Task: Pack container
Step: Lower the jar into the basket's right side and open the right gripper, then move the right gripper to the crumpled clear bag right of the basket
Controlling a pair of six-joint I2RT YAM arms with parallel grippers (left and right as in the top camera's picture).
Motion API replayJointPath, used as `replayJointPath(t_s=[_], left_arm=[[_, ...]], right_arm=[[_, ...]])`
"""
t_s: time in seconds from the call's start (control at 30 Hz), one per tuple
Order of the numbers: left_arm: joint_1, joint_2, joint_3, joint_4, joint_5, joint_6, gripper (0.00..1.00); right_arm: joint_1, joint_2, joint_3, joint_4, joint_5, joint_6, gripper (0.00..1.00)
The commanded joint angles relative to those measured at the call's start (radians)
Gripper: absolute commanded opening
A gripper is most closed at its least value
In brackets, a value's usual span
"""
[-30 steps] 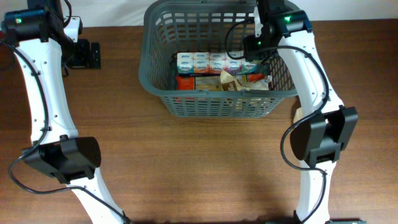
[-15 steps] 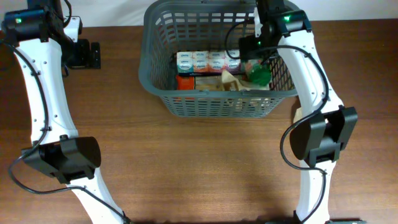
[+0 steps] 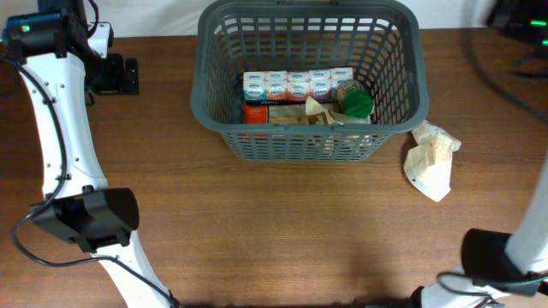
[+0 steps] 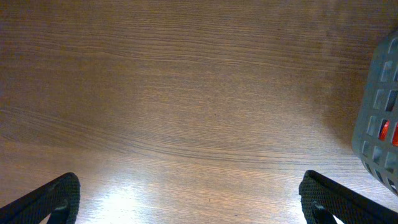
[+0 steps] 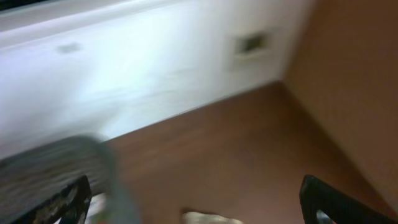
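The large dark grey lattice-sided plastic basket (image 3: 300, 147) stands centred at the far edge of the wooden bench (image 3: 257, 222), holding packaged groceries (image 3: 297, 85); left gripper (image 4: 193, 208) spread wide, empty, near far-left corner; right gripper (image 5: 198, 208) likewise wide, view blurred.

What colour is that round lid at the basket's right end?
Green. The lid shows best in the overhead view, inside the dark grey basket.

Beneath my wide-spread left gripper (image 4: 189, 196) the table (image 4: 186, 93) is bare; the basket (image 4: 382, 124) wall bars my right. Its mouth is clear from above, though cartons (image 3: 295, 84), a green-lidded jar (image 3: 357, 103) and a packet (image 3: 318, 113) crowd the floor. Just outside its right wall lies crumpled paper (image 3: 432, 158).
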Motion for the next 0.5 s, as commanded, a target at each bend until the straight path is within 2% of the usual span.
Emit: replayJointPath(t_s=[0.0,0.13,0.3,0.47], left_arm=[[0.006,0.005,-0.005,0.002,-0.004,-0.012,0.99],[0.006,0.005,-0.005,0.002,-0.005,-0.012,0.99],[0.006,0.005,-0.005,0.002,-0.004,-0.012,0.99],[0.006,0.005,-0.005,0.002,-0.004,-0.013,0.99]], right_arm=[[-0.183,0.055,-0.052,-0.013,-0.161,0.032,0.99],[-0.29,0.135,-0.187,-0.023,-0.311,0.032,0.99],[-0.3,0.246,-0.505,0.002,-0.327,0.029,0.96],[-0.296,0.261,-0.758,0.122,-0.506,-0.093,0.97]])
